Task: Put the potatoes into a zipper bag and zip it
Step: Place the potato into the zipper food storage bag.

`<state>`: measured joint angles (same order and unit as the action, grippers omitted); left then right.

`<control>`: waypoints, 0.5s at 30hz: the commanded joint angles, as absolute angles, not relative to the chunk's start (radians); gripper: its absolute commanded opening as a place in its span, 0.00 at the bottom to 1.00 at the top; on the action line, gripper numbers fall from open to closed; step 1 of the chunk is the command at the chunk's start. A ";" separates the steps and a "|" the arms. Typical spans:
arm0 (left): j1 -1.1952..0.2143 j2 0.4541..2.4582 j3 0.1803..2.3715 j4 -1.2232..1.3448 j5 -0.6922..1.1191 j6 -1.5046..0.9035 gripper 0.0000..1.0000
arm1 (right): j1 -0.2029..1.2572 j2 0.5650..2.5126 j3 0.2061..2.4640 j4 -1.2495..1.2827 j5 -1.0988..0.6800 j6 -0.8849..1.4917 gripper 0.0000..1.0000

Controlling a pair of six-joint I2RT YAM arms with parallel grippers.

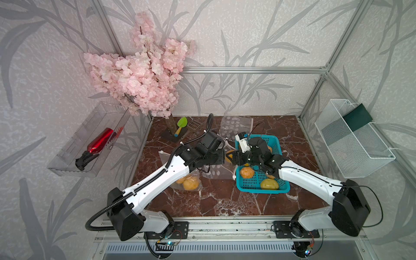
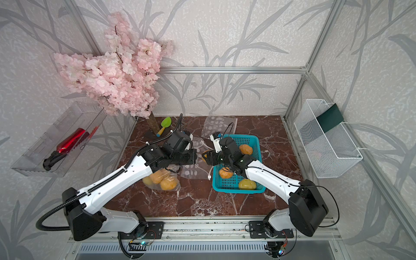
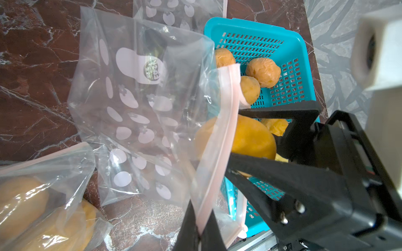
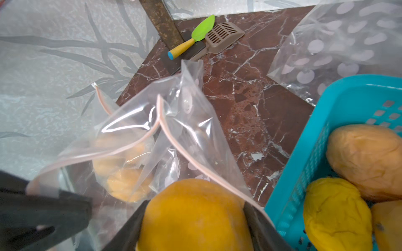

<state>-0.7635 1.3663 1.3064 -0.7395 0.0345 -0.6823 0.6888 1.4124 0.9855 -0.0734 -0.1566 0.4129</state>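
Left pincer pinched tight on the pink zip strip of the zipper bag, mouth held up above the tabletop. Right pincer clasping one orange potato at that mouth, beside the teal basket. More potatoes in the basket; others in a second bag.

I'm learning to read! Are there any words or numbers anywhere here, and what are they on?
No text reads clearly.
The round sticker on the printed zipper bag: letters, too blurred and turned to read.
The white camera block on the right wrist: tiny dark marks, too small to read.
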 commanded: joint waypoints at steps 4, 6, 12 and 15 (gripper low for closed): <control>-0.752 1.380 1.299 -0.730 0.041 -0.682 0.00 | 0.694 1.428 1.016 -0.195 -0.055 0.410 0.54; -0.747 1.395 1.306 -0.733 0.054 -0.681 0.00 | 0.694 1.428 1.020 -0.197 -0.078 0.407 0.64; -0.741 1.419 1.309 -0.726 0.095 -0.678 0.00 | 0.695 1.424 1.028 -0.213 -0.076 0.413 0.94; -0.741 1.415 1.306 -0.725 0.093 -0.679 0.00 | 0.695 1.411 1.035 -0.227 -0.103 0.416 0.99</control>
